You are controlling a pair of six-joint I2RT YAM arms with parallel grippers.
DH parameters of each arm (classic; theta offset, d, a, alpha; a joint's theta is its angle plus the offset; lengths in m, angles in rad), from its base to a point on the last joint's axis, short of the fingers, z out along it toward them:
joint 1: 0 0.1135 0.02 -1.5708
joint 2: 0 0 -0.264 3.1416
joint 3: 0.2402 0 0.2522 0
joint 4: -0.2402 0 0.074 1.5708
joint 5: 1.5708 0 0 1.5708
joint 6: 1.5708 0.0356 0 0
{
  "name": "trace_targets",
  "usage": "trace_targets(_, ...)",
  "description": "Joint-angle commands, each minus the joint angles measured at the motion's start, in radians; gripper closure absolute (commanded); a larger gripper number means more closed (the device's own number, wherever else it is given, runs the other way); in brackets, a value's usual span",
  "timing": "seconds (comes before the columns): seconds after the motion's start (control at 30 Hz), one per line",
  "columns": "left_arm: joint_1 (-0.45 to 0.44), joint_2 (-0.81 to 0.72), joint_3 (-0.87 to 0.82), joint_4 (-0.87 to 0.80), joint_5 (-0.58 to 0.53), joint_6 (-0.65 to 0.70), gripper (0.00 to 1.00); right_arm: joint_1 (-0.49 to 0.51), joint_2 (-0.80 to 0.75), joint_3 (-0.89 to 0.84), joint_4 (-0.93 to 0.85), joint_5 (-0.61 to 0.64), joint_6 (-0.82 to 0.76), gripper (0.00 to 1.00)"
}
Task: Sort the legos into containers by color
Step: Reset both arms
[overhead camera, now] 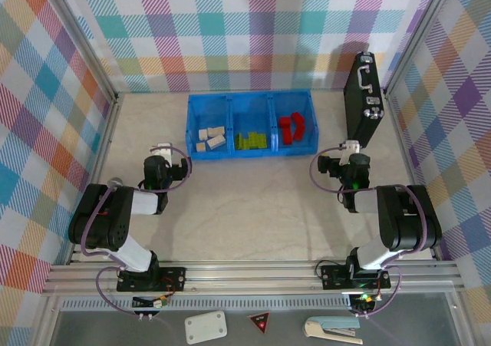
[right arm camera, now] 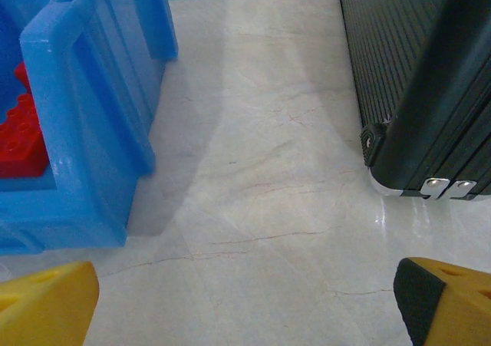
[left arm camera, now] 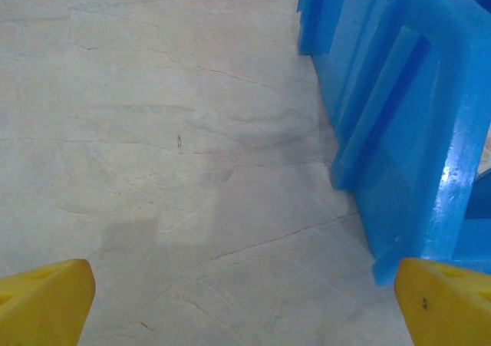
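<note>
The blue bin [overhead camera: 250, 153] stands at the back of the table with three containers side by side. Beige legos [overhead camera: 211, 137] lie in the left one, lime green legos [overhead camera: 251, 140] in the middle one, red legos [overhead camera: 291, 127] in the right one. My left gripper [overhead camera: 161, 153] rests low just left of the bin's near left corner [left arm camera: 414, 169], open, with bare table between its yellow fingertips [left arm camera: 46, 300]. My right gripper [overhead camera: 350, 148] sits between the bin's right end [right arm camera: 84, 131] and the case, open and empty; red legos [right arm camera: 23, 143] show past the bin wall.
A black case [overhead camera: 364, 100] stands upright at the back right, its corner [right arm camera: 414, 108] close to my right gripper. Checked walls enclose the table [overhead camera: 253, 208] on three sides. A metal rail [overhead camera: 253, 273] with the arm bases runs along the near edge.
</note>
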Motion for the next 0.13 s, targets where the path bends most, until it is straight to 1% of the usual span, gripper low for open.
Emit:
trace_targets(0.0,0.010,0.002,-0.004,0.036,0.014,0.003,0.00,-0.003,-0.004,0.014,0.016,-0.018,0.009,0.01)
trace_targets(0.1,0.009,0.002,-0.005,0.036,0.015,0.002,0.00,-0.003,-0.009,0.001,0.031,-0.013,0.008,0.01)
